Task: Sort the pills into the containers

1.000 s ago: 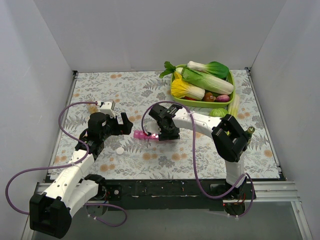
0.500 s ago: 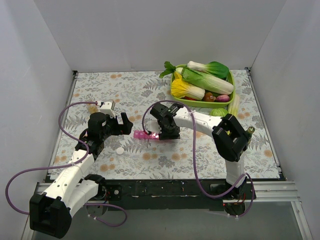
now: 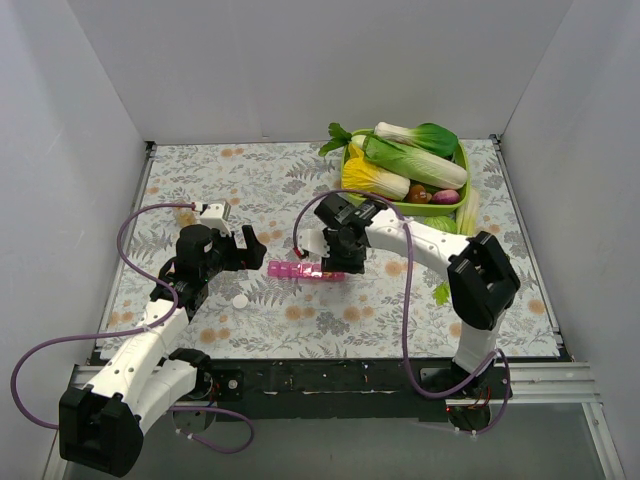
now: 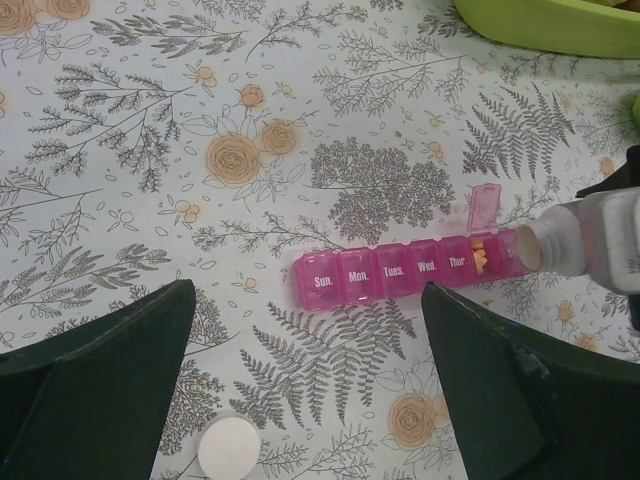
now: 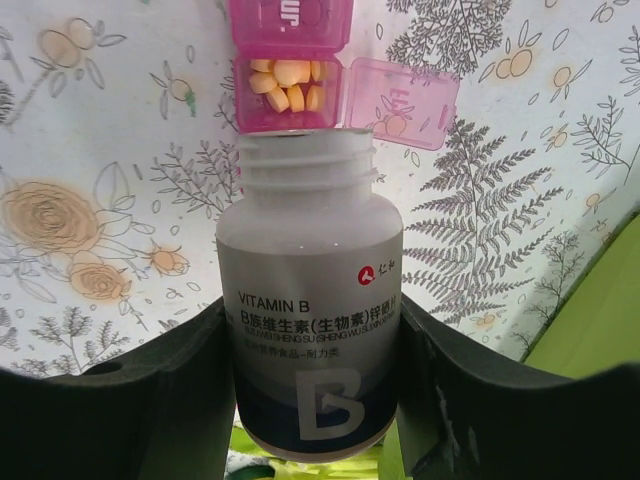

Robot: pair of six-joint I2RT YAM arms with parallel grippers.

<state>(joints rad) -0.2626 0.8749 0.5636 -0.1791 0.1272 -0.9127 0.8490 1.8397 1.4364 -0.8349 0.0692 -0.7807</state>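
Note:
The pink containers strip (image 3: 300,270) lies mid-table, its day lids reading Sun. to Thur. (image 4: 385,274). One compartment stands open, its lid (image 4: 484,206) flipped up, with several yellow-orange pills (image 5: 285,85) inside. My right gripper (image 5: 310,322) is shut on a white Vitamin B bottle (image 5: 310,380). The bottle is uncapped and tipped, its mouth (image 4: 530,247) right at that open compartment. In the top view the right gripper (image 3: 343,252) covers the strip's right end. To the left of the strip my left gripper (image 3: 252,244) hovers open over the cloth, holding nothing (image 4: 306,322).
The bottle's white cap (image 3: 240,300) lies on the floral cloth near the left gripper (image 4: 228,448). A green tray (image 3: 392,207) of toy vegetables sits at the back right, close behind the right arm. White walls enclose the table on three sides.
The right arm has swung its elbow to the right, and its gripper with the bottle turned slightly. The left arm has stayed still.

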